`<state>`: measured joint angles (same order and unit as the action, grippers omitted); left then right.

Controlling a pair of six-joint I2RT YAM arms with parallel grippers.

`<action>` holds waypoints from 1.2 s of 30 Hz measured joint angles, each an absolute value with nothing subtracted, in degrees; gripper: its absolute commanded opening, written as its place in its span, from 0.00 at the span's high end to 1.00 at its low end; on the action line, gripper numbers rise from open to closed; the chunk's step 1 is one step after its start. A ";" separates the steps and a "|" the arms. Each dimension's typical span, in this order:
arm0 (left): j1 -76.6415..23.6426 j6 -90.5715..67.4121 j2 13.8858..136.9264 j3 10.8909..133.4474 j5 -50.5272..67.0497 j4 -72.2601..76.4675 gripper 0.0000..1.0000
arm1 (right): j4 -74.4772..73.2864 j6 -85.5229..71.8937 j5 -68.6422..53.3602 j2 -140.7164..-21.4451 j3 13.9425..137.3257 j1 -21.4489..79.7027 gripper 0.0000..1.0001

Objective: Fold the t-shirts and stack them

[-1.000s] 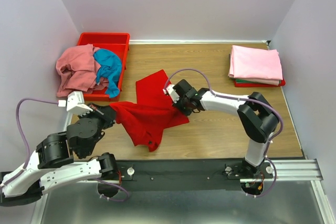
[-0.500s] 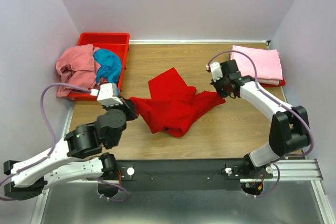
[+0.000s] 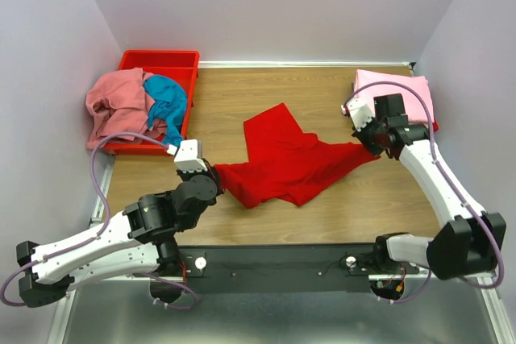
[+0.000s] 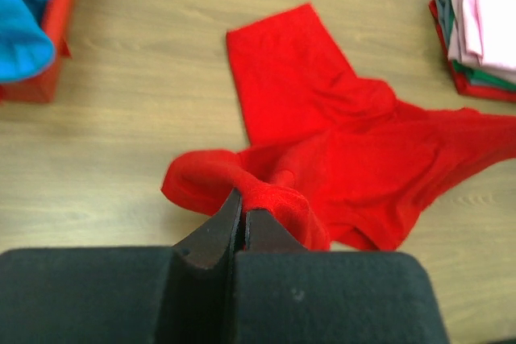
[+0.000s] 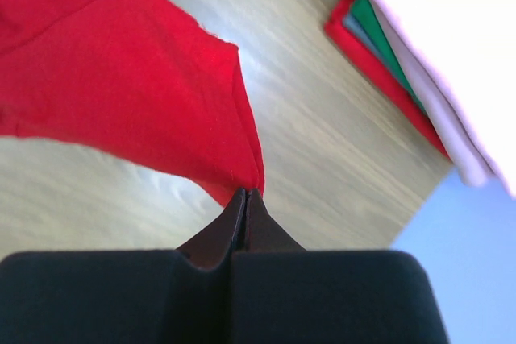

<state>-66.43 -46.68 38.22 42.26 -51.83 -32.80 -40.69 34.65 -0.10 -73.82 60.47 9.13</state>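
Left claw [image 3: 217, 174] and right claw [image 3: 372, 149] each pinch tight on opposite ends of the red shirt [image 3: 294, 163], stretched left of the stack [image 3: 399, 96]: spreading step, and next it likely needs laying flat.

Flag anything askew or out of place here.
The pink shirt and teal shirt spill over the rim of the red bin at far left. The red t-shirt, pinched by the left gripper and right gripper, lies twisted and bunched, not flat.
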 measured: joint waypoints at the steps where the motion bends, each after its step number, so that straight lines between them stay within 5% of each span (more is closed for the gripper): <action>1: -66.41 -47.22 37.91 41.63 -51.13 -32.88 1.00 | -41.80 35.31 -0.05 -72.69 60.47 9.08 1.00; 13: -66.39 -53.28 36.03 36.80 -39.24 -32.53 1.00 | -60.36 42.68 -0.38 -60.62 52.73 8.51 1.00; 36: -66.37 -53.74 32.71 35.70 -28.42 -29.50 1.00 | -66.54 45.08 -15.53 -70.76 57.74 8.51 0.97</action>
